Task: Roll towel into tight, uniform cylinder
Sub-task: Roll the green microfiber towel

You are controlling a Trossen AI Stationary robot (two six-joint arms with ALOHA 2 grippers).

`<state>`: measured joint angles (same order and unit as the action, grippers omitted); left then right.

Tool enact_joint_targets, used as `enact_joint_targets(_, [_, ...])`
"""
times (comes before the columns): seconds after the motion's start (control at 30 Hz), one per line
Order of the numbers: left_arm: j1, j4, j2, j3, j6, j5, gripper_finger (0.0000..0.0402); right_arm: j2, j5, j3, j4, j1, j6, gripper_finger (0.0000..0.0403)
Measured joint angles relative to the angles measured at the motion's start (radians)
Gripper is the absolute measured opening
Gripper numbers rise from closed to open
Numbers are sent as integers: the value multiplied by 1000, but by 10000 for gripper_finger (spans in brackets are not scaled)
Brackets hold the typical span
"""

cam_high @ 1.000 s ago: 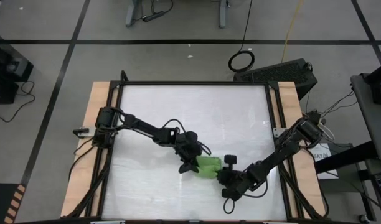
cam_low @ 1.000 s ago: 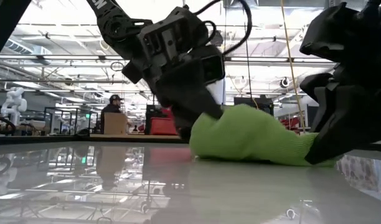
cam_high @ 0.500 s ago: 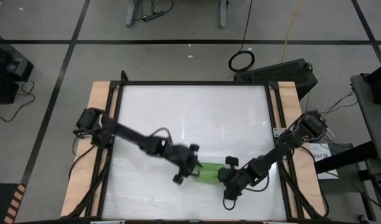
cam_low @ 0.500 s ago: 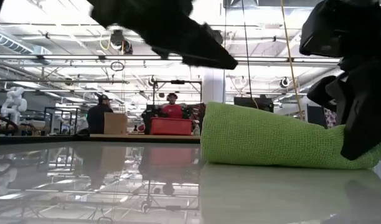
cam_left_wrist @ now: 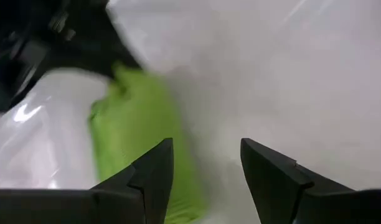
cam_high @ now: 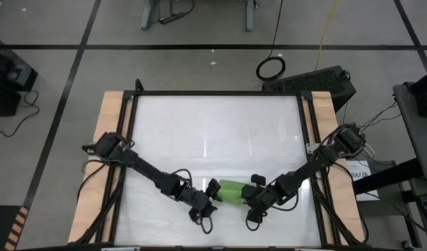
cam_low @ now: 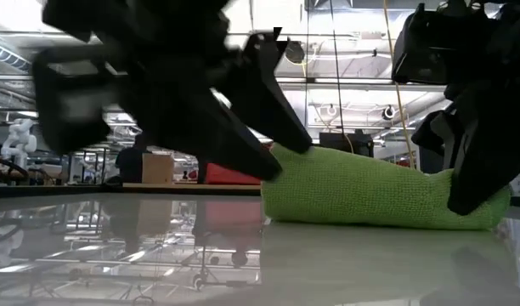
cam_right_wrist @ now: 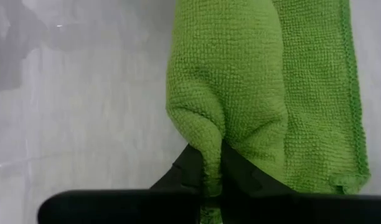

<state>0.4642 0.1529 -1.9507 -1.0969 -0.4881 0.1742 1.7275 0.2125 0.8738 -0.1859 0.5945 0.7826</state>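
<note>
- Pinched between my right gripper (cam_right_wrist: 212, 177) fingers is one end of the towel (cam_high: 232, 191).
- Fingers of my left gripper (cam_left_wrist: 206, 171) stand apart, empty, beside the towel's other end.

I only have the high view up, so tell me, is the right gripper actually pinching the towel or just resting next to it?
Observer: Pinching it. In the right wrist view, the right gripper is shut on a fold of the towel.
Operator: And the left one, open or closed?
Observer: Open. The left wrist view shows the left gripper with a clear gap between its fingers and nothing in between; the towel lies just off one finger.
Operator: Does the towel look like a proper roll?
Observer: From the low view, the towel lies on the table as a low, lumpy bundle, taller at the left gripper's end, so not a uniform cylinder yet.
</note>
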Motion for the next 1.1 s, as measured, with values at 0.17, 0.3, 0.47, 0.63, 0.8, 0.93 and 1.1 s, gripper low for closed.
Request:
enact_joint_targets(0.17, [-21, 7, -36, 0, -47, 66, 198, -1, -36, 0, 28, 0, 18, 15])
enact_joint_targets(0.3, [-26, 36, -39, 0, -70, 68, 229, -1, -48, 0, 46, 0, 19, 16])
enact_joint_targets(0.47, [-51, 17, -39, 0, -74, 78, 264, -2, -57, 0, 60, 0, 16, 16])
enact_joint_targets(0.63, [-96, -22, -45, 0, -18, 23, 250, -2, -57, 0, 67, 0, 8, 16])
enact_joint_targets(0.8, [-141, -24, -46, 0, 38, -36, 195, -2, -57, 0, 89, 0, -16, 17])
enact_joint_targets(0.93, [-159, -29, -46, -1, 37, -69, 122, -2, -74, 0, 105, 0, -34, 36])
enact_joint_targets(1.1, [-181, -68, -45, -2, 37, -164, 21, -9, -90, 0, 95, 2, -46, 106])
